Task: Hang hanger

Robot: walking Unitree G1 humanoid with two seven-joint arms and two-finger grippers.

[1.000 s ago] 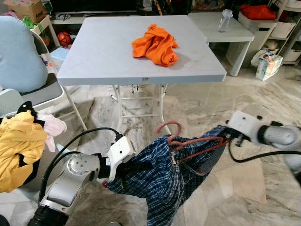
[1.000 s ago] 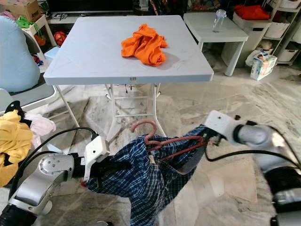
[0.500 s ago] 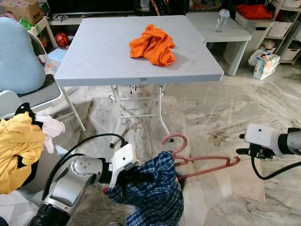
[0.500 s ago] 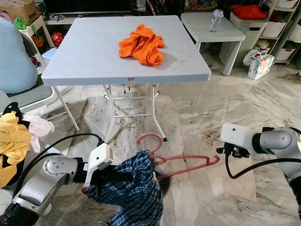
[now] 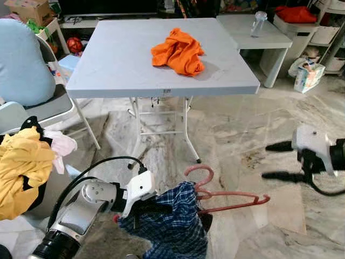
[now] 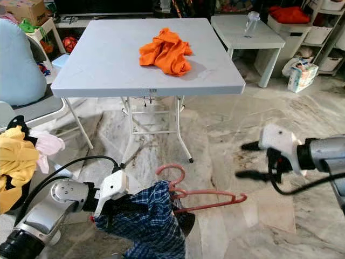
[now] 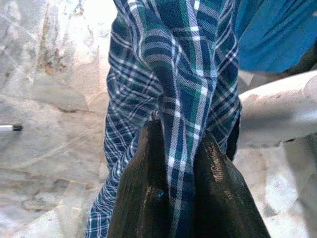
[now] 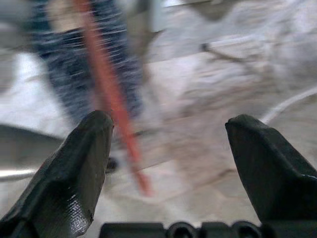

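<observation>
1. Fingers of the left gripper are pinched together on a fold of the blue plaid shirt; the wrist view shows the cloth squeezed between the two black pads with almost no gap.
2. Most of the shirt is bunched at that gripper, low in front of the robot over the marble floor, and drapes downward from it.
3. A red hanger is threaded into the shirt: its hook rises just above the cloth, and one bare arm sticks out toward the robot's right, uncovered by fabric.
4. The right gripper is spread wide, its two fingers well apart and holding nothing. It sits apart from the hanger's free tip, to the right of it and a little higher.
5. In the right wrist view the hanger's arm appears as a blurred red bar between the open fingers, without touching either.
6. Beyond stands a grey folding table with an orange garment crumpled on it.
7. A yellow garment lies heaped at the robot's left.
</observation>
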